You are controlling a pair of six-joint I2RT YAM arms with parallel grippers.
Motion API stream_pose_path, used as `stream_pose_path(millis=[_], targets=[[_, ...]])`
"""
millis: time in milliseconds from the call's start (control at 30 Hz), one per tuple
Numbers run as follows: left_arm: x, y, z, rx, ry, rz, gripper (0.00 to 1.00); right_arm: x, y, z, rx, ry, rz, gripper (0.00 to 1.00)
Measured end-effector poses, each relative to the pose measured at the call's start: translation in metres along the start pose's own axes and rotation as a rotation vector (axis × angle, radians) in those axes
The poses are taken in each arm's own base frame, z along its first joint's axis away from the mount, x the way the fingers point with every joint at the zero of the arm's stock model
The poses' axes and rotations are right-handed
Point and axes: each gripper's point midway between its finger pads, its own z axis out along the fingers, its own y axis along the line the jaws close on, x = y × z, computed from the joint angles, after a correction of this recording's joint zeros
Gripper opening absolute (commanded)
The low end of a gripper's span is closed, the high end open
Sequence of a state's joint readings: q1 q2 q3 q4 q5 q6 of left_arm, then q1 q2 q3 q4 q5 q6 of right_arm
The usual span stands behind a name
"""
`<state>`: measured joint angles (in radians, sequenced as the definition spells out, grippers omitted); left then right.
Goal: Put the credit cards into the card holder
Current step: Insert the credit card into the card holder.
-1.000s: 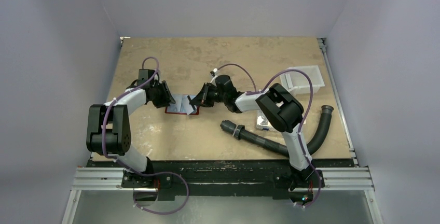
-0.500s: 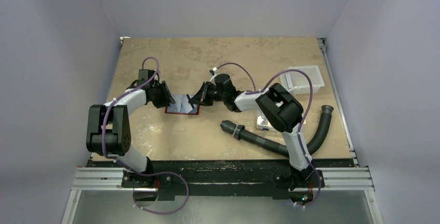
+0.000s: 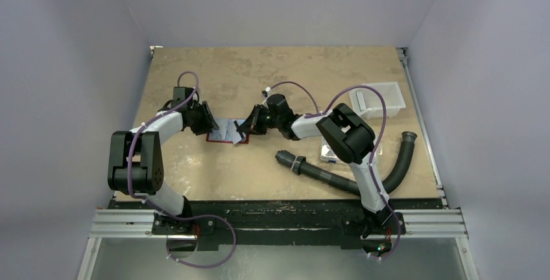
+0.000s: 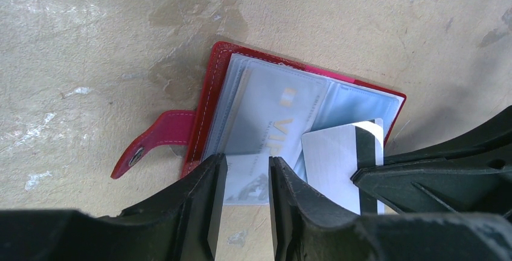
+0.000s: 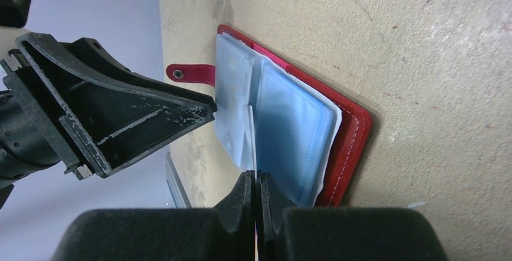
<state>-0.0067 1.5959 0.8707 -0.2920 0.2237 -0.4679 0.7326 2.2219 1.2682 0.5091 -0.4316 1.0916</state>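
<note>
The red card holder (image 3: 220,139) lies open on the table, its clear sleeves facing up and its closing tab (image 4: 154,143) sticking out sideways. A pale credit card (image 4: 281,122) marked VIP sits in a sleeve, its end poking out between my left fingers. My left gripper (image 4: 247,163) stands open at the holder's edge, jaws apart over that card's end. My right gripper (image 5: 255,179) is shut on a white credit card (image 4: 338,158) with a black stripe. That card shows edge-on (image 5: 251,134) in the right wrist view, slanting down onto the sleeves.
A white tray (image 3: 382,95) stands at the back right. A black ribbed hose (image 3: 324,175) lies across the front right. A small clear box (image 3: 329,155) sits partly under my right arm. The two grippers (image 3: 227,124) face each other closely over the holder.
My right arm has shifted slightly left, carrying the white card a little farther over the holder. The left gripper has stayed in place.
</note>
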Motion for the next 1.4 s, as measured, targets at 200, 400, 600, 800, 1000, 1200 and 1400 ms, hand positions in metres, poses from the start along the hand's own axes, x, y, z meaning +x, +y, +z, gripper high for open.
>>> stream_pose_path(millis=[200,400,600,800,1000,1200,1400], targets=[[0.0,0.0,0.0,0.0,0.0,0.0,0.36,0.0,0.0,0.0,0.002,-0.002,0.001,0.0],[0.0,0.0,0.0,0.0,0.0,0.0,0.36,-0.001,-0.002,0.0,0.009,-0.006,0.003,0.0],[0.0,0.0,0.0,0.001,-0.002,0.001,0.36,-0.001,-0.008,0.0,0.04,-0.013,0.013,0.0],[0.0,0.0,0.0,0.001,-0.003,0.001,0.36,-0.003,-0.011,0.0,0.061,-0.023,0.018,0.0],[0.0,0.0,0.0,0.002,-0.003,0.001,0.36,-0.004,-0.012,0.0,0.076,-0.024,0.022,0.0],[0.0,0.0,0.0,0.002,-0.003,0.001,0.35,-0.009,-0.001,0.006,0.077,-0.035,0.008,0.0],[0.0,0.0,0.0,0.004,-0.004,0.001,0.35,-0.016,0.004,0.014,0.082,-0.05,0.005,0.0]])
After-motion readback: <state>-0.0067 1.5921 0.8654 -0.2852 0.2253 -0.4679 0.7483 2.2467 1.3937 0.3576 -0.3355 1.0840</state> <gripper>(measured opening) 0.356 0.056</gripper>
